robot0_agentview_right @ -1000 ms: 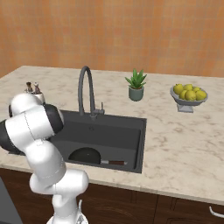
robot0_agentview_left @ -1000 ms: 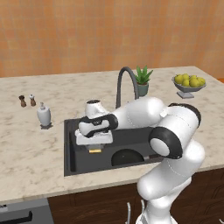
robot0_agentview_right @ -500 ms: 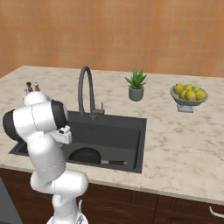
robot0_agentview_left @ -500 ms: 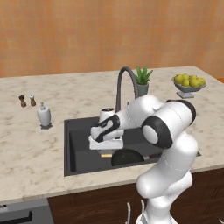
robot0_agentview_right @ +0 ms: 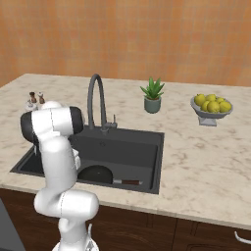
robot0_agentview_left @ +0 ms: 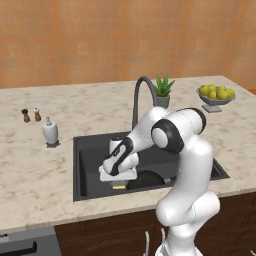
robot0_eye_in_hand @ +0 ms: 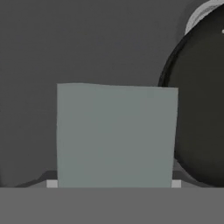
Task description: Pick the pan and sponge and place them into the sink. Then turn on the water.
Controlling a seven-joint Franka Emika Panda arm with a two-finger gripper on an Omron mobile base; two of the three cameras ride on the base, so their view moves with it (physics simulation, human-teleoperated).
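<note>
There is one pan (robot0_agentview_right: 96, 174), one sponge (robot0_eye_in_hand: 116, 135), one sink (robot0_agentview_right: 147, 162), one faucet (robot0_agentview_right: 95, 100), one plant (robot0_agentview_right: 152, 95), one fruit bowl (robot0_agentview_right: 212, 109), one soap dispenser (robot0_agentview_left: 50, 132) and two shakers (robot0_agentview_left: 31, 115).

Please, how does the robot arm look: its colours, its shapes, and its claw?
The arm is glossy white, made of thick rounded segments, with dark grey bands at the joints. The hand is a white block. The claw's fingertips are small and light grey. No cables or markings are visible.

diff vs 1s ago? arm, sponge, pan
The arm has swung from the left part of the sink toward its front middle, and the gripper has come down low beside the pan. The sponge sits between the fingertips in the hand view, yellow underside showing under the hand in the left base view; grip or release can't be told. Pan, faucet, soap dispenser and base unchanged.
</note>
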